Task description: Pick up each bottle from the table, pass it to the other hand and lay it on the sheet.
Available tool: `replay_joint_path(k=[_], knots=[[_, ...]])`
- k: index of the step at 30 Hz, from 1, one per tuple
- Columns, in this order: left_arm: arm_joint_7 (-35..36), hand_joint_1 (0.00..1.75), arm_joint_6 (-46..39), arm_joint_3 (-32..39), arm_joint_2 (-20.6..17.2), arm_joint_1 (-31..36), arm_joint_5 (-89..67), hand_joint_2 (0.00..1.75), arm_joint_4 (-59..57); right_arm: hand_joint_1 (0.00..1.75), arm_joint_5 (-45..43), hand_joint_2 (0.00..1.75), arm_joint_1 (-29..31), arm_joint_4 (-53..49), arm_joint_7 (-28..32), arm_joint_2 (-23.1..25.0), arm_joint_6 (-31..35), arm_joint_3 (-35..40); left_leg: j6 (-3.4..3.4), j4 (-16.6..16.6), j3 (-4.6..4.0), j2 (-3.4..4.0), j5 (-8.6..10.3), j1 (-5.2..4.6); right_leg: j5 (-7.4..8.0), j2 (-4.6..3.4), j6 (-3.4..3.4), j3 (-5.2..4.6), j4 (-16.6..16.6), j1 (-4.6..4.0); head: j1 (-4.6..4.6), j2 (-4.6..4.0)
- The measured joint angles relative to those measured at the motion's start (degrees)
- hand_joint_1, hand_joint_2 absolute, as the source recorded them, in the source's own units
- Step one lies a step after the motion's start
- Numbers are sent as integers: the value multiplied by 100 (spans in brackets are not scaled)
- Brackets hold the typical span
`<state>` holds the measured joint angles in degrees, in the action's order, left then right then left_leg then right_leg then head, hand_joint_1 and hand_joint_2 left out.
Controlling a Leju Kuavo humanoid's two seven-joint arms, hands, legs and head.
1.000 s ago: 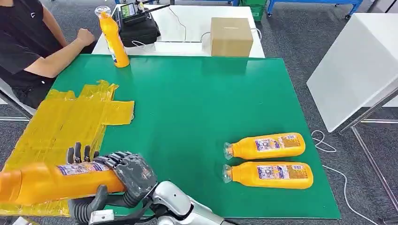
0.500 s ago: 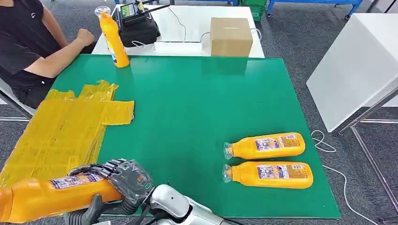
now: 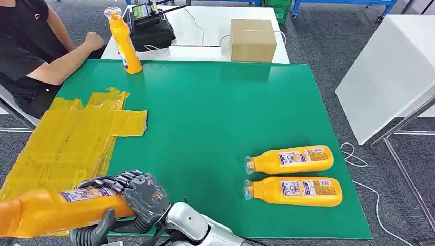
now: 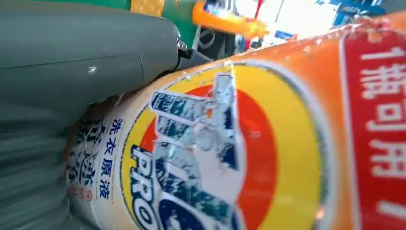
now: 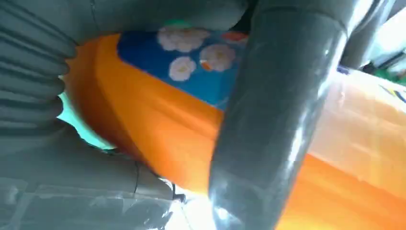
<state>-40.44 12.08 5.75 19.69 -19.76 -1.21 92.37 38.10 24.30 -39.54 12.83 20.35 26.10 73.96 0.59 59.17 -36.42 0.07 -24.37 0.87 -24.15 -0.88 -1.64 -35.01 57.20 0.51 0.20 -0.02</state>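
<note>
One green worktop carries the yellow sheet at its left. The orange bottle lies level over the sheet's near corner. It is lower than a second ago and a shade higher than half a second ago, so I judge the hand-over is under way and the laying-down not yet done. Two more bottles wait at the right and an upright bottle stands far back. The right hand has its fingers clamped round the bottle. The left hand presses against it, but whether it grips I cannot tell. The label reads "洗衣原液" and "PRO"; white characters on red are cut off.
</note>
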Motion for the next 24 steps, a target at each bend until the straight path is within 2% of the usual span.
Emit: replay_joint_path(k=[3,9,11,13,15,19,24], knots=[[7,175,-688,195,-18,227,-312,175,30,0,219,0,-68,-33,127,-20,257,-308,0,0,2,0,0,0,2,-1,0,7,0,0,-2,0],[4,175,-826,426,-59,366,-485,175,35,0,406,0,-182,-105,160,-57,294,-738,0,0,2,-1,1,1,1,0,0,4,1,-2,0,0],[13,175,-1369,496,-88,433,-999,175,6,0,505,0,-273,-241,160,-101,546,-960,0,0,1,-5,1,1,0,1,0,3,0,-2,4,0],[128,175,-2443,621,-181,537,-2038,175,-50,0,744,0,-473,-573,12,-218,594,-1310,0,1,0,-15,1,1,0,4,0,2,0,-2,-2,0],[565,175,-3246,737,-424,726,-3140,175,-230,0,977,0,-824,-1181,-179,-427,423,-1769,0,0,0,-32,1,1,-3,18,0,13,0,-2,0,0],[1463,175,-4482,1033,-1011,1133,-5295,175,-904,0,779,0,-1241,-2278,-127,-996,-331,-2674,0,0,0,-27,1,1,0,16,1,5,0,-2,-2,0],[2442,175,-4626,1176,-1723,1577,-7279,175,-2119,0,94,0,-1321,-3338,144,-2016,-1407,-3493,11,2,-1,-27,11,-3,8,16,-8,10,0,10,-4,0]])
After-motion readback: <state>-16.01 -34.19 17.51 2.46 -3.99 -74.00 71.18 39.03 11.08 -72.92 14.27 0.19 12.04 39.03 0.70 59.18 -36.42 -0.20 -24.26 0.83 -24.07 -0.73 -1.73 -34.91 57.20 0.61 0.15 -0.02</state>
